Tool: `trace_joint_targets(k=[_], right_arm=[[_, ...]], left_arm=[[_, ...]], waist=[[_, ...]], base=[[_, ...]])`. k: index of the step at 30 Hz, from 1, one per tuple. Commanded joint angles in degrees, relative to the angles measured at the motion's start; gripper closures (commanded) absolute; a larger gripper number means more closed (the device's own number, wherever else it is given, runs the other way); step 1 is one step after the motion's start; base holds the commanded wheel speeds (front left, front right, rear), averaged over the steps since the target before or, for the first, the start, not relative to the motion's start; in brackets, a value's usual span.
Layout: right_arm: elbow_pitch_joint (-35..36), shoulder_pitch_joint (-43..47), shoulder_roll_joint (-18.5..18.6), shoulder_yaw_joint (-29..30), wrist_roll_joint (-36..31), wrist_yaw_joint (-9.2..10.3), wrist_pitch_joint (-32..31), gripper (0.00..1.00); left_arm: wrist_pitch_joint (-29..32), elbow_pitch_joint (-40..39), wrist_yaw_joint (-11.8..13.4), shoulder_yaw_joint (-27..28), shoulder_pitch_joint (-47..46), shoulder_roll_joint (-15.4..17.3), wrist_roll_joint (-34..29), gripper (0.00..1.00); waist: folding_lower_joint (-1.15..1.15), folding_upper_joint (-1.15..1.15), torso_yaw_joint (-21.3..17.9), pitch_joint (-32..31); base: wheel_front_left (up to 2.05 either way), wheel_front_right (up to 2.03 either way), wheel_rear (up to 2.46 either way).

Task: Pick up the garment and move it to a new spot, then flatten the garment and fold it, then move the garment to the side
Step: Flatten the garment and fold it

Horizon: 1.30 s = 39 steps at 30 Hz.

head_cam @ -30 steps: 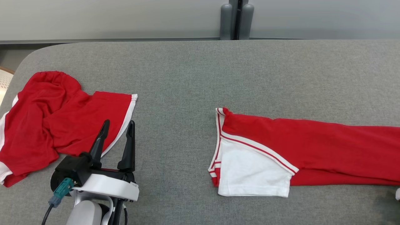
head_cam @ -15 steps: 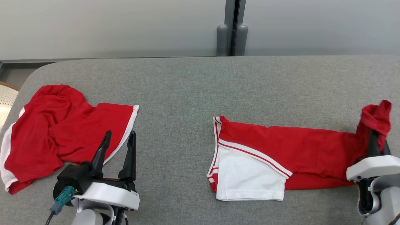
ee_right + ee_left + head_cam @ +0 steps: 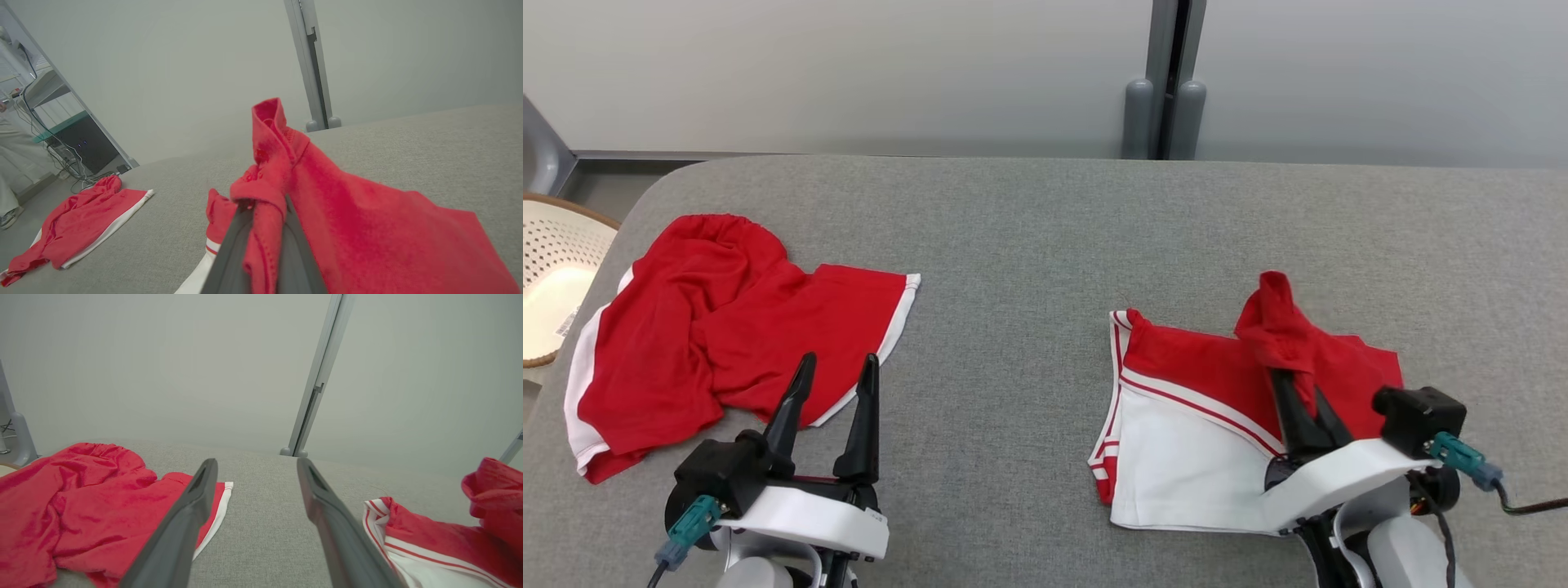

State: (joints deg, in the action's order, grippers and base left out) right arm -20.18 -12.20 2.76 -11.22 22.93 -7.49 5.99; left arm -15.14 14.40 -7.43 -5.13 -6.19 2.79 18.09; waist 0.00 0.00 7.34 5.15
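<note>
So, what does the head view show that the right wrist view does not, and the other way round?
In the head view: the left gripper, fingers open, and a white perforated basket beside the table's left end. In the right wrist view: a person's leg, cables and a dark box on the floor. In both: the grey table, the crumpled red garment, and the right gripper, shut on a raised red fold of the red-and-white garment.

Garment (image 3: 1192, 367): red body, white panel, red-white striped trim. Second garment (image 3: 686, 343): red, white edge bands. Counter (image 3: 1013, 261): grey weave. Basket (image 3: 560, 261): cream, perforated. Left claw (image 3: 840, 361): black fingers.
</note>
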Motion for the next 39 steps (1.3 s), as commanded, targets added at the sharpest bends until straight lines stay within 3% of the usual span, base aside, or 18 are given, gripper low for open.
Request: trace_joint_targets(k=[1,18,19,20,21,30,36,39], right_arm=[[-0.02,0.43,0.27,-0.57,0.23,0.00,-0.08,1.00],[-11.27,-3.48,0.20,-11.75,6.10,0.00,5.75,1.00],[-11.97,-3.88,0.22,-12.54,6.79,0.00,6.01,0.94],[-12.55,-4.33,0.20,-13.34,7.18,0.00,6.25,0.36],[-13.11,-4.67,0.17,-14.35,7.89,0.00,6.43,0.00],[-17.08,-7.32,0.20,-23.97,13.15,0.00,5.61,0.00],[-18.63,-8.71,0.19,-27.37,15.99,0.00,5.01,0.00],[-19.36,-10.49,0.26,-26.67,14.38,0.01,6.28,0.00]], left_arm=[[0.02,0.07,-0.08,0.12,-0.19,0.22,0.30,0.00],[0.02,1.11,0.00,-0.97,-1.72,0.21,1.90,0.00],[0.02,1.16,0.00,-1.06,-1.81,0.20,1.95,0.00],[0.02,1.22,-0.01,-1.11,-1.97,0.21,1.95,0.00],[0.02,1.24,-0.01,-1.17,-2.10,0.21,2.04,0.00],[0.02,1.88,-0.03,-1.54,-2.61,0.21,2.20,0.00],[0.02,1.94,0.00,-1.22,-1.95,0.21,2.20,0.00],[0.02,1.66,0.09,-0.85,-1.62,0.22,2.08,0.00]], waist=[[0.00,0.00,0.45,0.22],[0.00,0.00,4.90,3.08],[0.00,0.00,5.05,3.24],[0.00,0.00,5.18,3.40],[0.00,0.00,5.28,3.53],[0.00,0.00,5.50,3.82],[0.00,0.00,4.74,2.97],[0.00,0.00,3.83,2.50]], base=[[0.00,0.00,0.00],[0.00,0.00,0.00],[0.00,0.00,0.00],[0.00,0.00,0.00],[0.00,0.00,0.00],[0.00,0.00,0.00],[0.00,0.00,0.00],[0.00,0.00,0.00]])
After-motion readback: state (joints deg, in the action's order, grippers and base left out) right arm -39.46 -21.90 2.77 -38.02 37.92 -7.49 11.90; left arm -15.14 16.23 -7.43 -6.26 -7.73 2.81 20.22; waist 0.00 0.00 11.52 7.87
